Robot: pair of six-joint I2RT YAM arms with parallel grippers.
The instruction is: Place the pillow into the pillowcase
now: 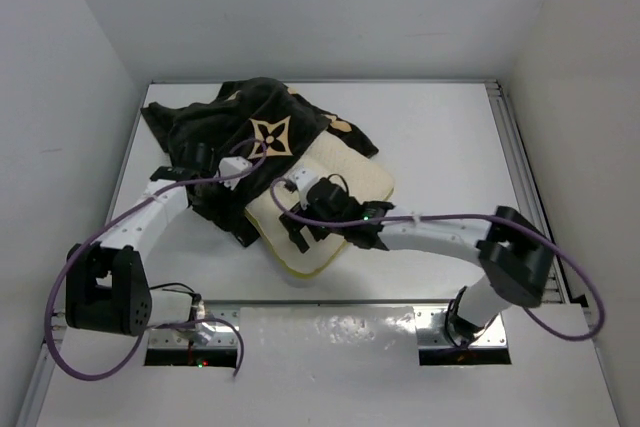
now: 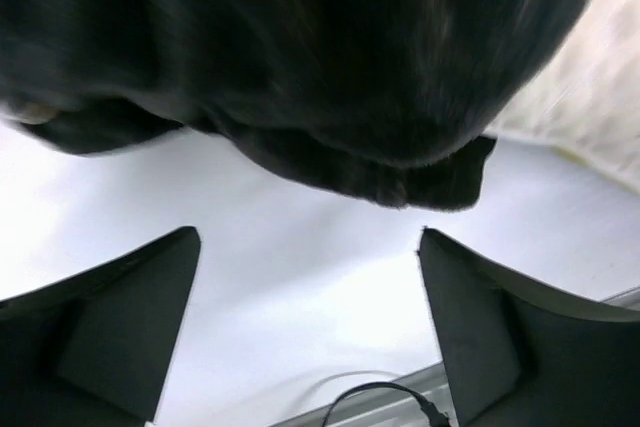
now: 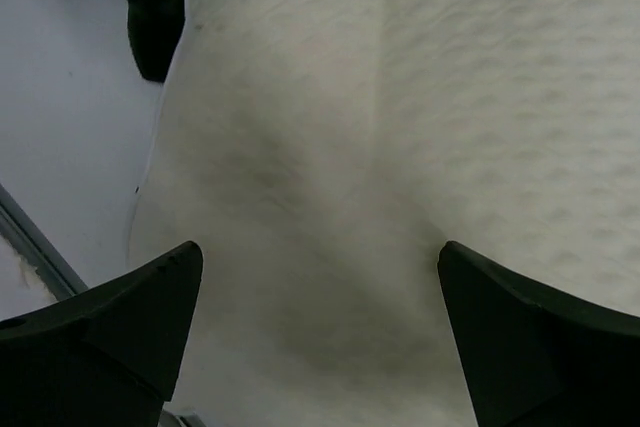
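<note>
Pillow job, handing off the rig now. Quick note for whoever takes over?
Left tool: open, empty, just short of the pillowcase edge, bare table beneath.
Right tool: open, empty, over the pillow.
Layout: pillowcase bunched at far left; pillow beside it, mostly exposed, its far-left part overlapped by black fabric.
Done: nothing clearly inserted; cannot tell if that part is inside the case.
To do: grip the opening, feed the pillow fully in.

- Pillowcase: black plush with a tan four-pointed flower motif.
- Pillow: cream with a dimpled weave; its lower rim seems yellow-green.
- Table under the pillow: white.
- Cables beside the pillow: purple.
</note>
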